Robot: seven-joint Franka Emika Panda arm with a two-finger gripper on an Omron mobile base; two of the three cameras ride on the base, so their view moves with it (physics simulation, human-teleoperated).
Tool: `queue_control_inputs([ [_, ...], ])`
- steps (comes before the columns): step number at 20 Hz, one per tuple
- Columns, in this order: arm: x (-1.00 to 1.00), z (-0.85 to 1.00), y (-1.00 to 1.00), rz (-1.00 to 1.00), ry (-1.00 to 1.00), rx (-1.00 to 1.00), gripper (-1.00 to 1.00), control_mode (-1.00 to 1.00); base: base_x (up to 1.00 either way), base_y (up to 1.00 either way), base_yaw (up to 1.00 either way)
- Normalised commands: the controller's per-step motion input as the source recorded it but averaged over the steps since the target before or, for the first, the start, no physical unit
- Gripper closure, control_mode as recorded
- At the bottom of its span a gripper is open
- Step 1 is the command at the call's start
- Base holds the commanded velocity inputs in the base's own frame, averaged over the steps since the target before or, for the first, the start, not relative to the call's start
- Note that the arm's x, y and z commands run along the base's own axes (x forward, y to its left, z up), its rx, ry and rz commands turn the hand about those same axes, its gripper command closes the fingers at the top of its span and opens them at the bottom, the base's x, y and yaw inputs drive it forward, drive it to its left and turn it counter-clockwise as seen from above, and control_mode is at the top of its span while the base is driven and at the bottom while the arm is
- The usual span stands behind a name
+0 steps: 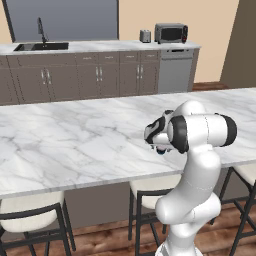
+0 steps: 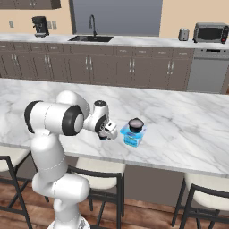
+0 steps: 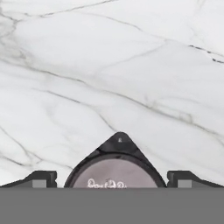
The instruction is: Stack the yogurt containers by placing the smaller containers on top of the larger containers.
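Yogurt container [image 3: 114, 171], dark cup with grey lid, sits on the marble island counter [image 2: 179, 116] near its front edge, beside a blue tub [image 2: 133, 138]. It lies directly below the gripper [image 3: 112, 181], centred between its 2 wide-spread fingertips [image 3: 41, 178]. Nothing held.

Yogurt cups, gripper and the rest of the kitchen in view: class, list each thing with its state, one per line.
dark yogurt cup: upright, lid on, on the marble beside the blue container.
blue container: upright on the marble counter.
gripper: open, fingertips either side of the cup's lid.
microwave: door closed.
dishwasher: closed.
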Motion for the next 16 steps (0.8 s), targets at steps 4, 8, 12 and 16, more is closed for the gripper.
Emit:
queue_control_inputs([
  [4, 0.00, -0.10, 0.00, 0.00, 0.00, 0.00, -1.00, -1.00, 0.00, 0.00, 0.00],
  [8, 0.00, -0.05, 0.00, 0.00, -0.01, 0.00, -1.00, -1.00, 0.00, 0.00, 0.00],
  [12, 0.00, 0.00, 0.00, 0.00, 0.00, 0.00, -1.00, -1.00, 0.00, 0.00, 0.00],
  [16, 0.00, 0.00, 0.00, 0.00, 0.00, 0.00, -1.00, -1.00, 0.00, 0.00, 0.00],
])
